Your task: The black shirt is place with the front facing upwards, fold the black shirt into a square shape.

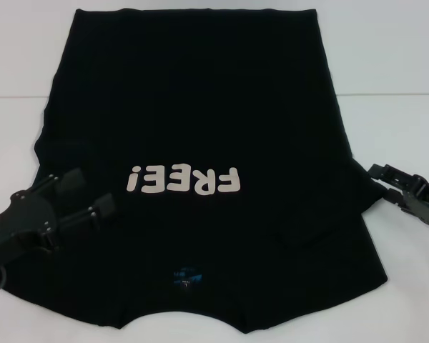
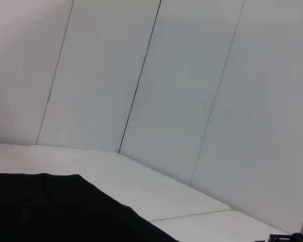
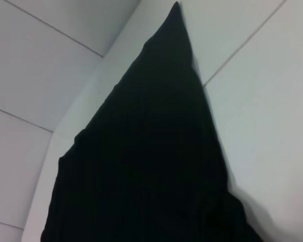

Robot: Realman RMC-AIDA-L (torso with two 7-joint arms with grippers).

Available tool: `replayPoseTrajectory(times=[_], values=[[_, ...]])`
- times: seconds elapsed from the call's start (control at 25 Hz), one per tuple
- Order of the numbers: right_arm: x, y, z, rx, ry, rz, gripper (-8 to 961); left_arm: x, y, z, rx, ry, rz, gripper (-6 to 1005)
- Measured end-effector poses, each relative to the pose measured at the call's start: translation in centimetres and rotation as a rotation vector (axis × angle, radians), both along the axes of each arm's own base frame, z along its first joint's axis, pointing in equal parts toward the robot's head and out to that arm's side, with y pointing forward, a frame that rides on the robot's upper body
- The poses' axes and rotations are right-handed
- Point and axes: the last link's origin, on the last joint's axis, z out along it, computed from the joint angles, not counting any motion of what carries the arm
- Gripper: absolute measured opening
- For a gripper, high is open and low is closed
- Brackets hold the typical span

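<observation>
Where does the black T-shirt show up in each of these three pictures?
Head view: the black shirt fills the middle, spread flat with its white lettering up.
Left wrist view: only a black corner along the lower edge.
Right wrist view: a tall black wedge across the centre.
Shared landmark: the white table under it.

Black shirt point(image 1: 200, 107) flat on white table point(image 1: 386, 57)

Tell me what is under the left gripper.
The left gripper, fingers apart, sits over the black shirt, beside the FREE! lettering. It does not touch the cloth, and what lies beneath the shirt there is the white table.
</observation>
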Motion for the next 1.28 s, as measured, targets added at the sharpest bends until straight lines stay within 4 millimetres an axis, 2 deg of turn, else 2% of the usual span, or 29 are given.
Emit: replayPoseTrajectory(times=[0.68,1.0,1.28], values=[[-0.9,0.8,-0.6,-0.008,-0.003,0.008,754,0.0,0.2,0.1,0.006,0.005,0.001,907],[-0.7,1.0,-1.3,-0.036,-0.036,-0.019,606,0.0,0.1,0.3,0.012,-0.002,0.000,908],[-1.0,1.1,-1.4,-0.038,-0.038,-0.009,347,-0.1,0.0,0.3,0.013,-0.004,0.003,908]])
